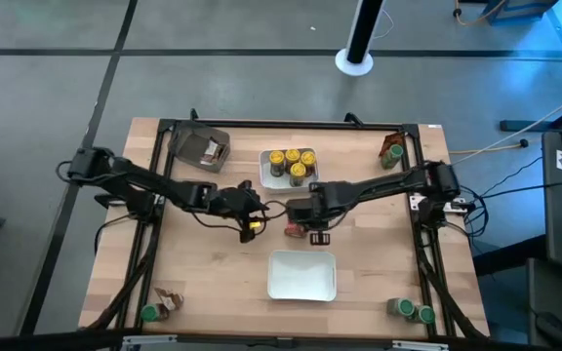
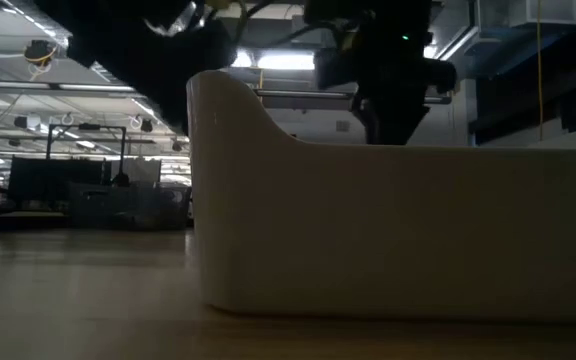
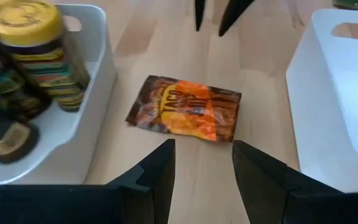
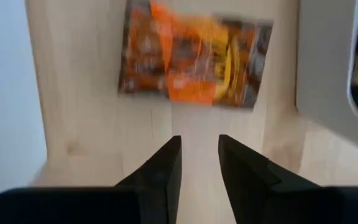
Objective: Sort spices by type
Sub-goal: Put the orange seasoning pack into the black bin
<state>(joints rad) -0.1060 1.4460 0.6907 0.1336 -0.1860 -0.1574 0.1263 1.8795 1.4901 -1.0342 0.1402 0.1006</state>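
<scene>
1. A crinkled brown-orange spice packet (image 3: 185,116) lies flat on the bare wood of the table (image 1: 203,263), between the two white trays and touching neither.
2. Only the left wrist view gives its print, "TACO MIX" in yellow on an orange band; the right wrist view (image 4: 194,56) shows the same packet as a smear of orange and brown.
3. From overhead the packet (image 1: 294,229) is a small reddish patch, partly hidden under the right arm.
4. The left gripper (image 3: 202,163) hovers just short of the packet, its fingers parted with nothing between them.
5. The right gripper (image 4: 199,160) faces the packet from the opposite side, its fingers likewise apart and empty.
6. The far tray (image 1: 265,174) holds a cluster of yellow-lidded jars (image 1: 291,161); the left wrist view shows their striped labels.
7. The near tray (image 1: 302,275) fills the low view as a pale wall and hides the packet there.
8. Only the overhead view takes in the table's edges: a dark square bin (image 1: 199,148) at the far left, green-lidded jars (image 1: 415,311) at the near right corner, one more (image 1: 149,313) beside a packet (image 1: 171,300) at the near left.
</scene>
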